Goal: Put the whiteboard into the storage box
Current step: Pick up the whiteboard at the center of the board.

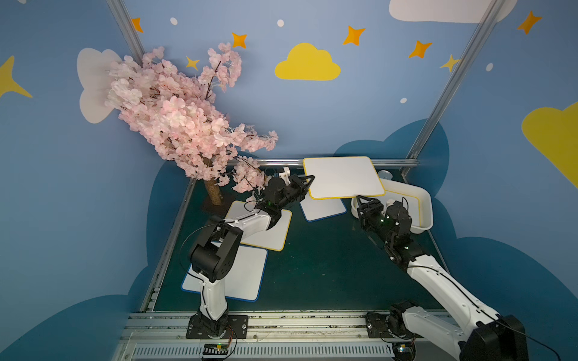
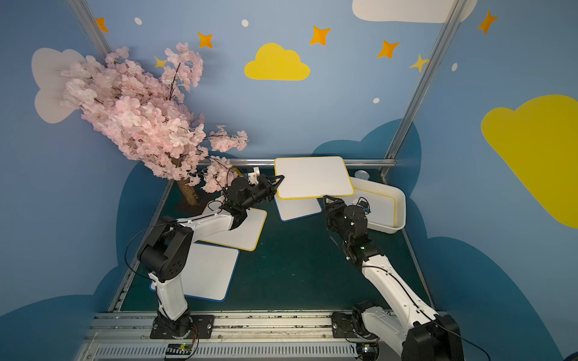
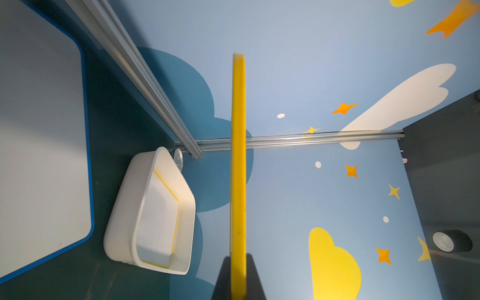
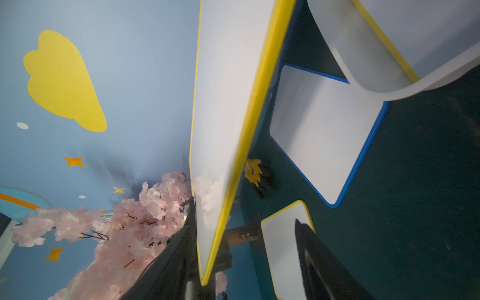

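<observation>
— We find the blue wall [image 1: 312, 118] softly and evenly lit, yet the green table [image 1: 312, 265] is dim.
— Agreed; we see only a faint shadow behind the blossom tree [image 1: 175, 118]. The metal posts [image 1: 450, 84] splay outward toward the edges.
— And up close, in the right wrist view, the yellow-edged board [image 4: 228, 104] looks smeared to us, mirroring pink blossoms.

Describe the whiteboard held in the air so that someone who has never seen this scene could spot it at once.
Find the white storage box in the far right corner of the table. Just left of it, the left claw pinches a yellow-edged whiteboard. It alone hangs in the air; the blue-edged board beneath it lies flat.
</observation>
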Controlling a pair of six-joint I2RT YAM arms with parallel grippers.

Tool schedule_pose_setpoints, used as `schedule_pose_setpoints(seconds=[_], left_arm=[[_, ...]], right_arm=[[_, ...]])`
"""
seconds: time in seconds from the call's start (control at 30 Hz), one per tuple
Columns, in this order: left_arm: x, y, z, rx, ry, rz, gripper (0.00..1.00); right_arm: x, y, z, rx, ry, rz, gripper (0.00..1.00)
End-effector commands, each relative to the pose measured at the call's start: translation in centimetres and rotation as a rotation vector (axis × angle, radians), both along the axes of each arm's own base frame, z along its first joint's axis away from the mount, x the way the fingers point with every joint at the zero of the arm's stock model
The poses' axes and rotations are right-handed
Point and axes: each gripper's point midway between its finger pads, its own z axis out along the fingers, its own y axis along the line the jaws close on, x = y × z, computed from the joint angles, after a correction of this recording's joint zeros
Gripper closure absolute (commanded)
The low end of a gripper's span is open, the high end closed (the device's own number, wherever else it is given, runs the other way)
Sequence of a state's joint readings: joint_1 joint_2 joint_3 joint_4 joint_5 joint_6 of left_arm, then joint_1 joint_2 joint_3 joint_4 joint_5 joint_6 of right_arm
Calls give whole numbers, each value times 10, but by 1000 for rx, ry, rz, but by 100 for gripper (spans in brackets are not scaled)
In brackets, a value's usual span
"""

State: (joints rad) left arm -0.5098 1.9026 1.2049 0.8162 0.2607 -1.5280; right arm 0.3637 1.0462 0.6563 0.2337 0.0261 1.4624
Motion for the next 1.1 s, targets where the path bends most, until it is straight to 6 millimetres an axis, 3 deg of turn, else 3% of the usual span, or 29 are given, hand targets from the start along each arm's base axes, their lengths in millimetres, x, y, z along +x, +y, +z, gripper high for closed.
schedule_pose_setpoints(seconds=[0.0,0.3,0.67,0.73,0.87,0.97,1.07], left_arm=[[0,-4,50,-113,-114,4,97],[-2,-7,48,-151,-108,48,97],[-4,-13,40,-157,-69,47,96],[-5,-16,40,-158,-66,31,90],[-7,-19,35,-142,-52,6,82],[-9,-20,32,-121,-49,-16,61],[-11,-21,27,-95,-36,-46,47]], right_arm=[[15,2,27,118,-88,-43,41],[36,-1,28,198,-151,-153,69],[50,-5,33,212,-202,-221,95],[51,-7,35,210,-217,-230,100],[50,-13,38,194,-231,-257,100],[48,-16,40,168,-234,-265,100],[46,-17,34,129,-212,-267,100]])
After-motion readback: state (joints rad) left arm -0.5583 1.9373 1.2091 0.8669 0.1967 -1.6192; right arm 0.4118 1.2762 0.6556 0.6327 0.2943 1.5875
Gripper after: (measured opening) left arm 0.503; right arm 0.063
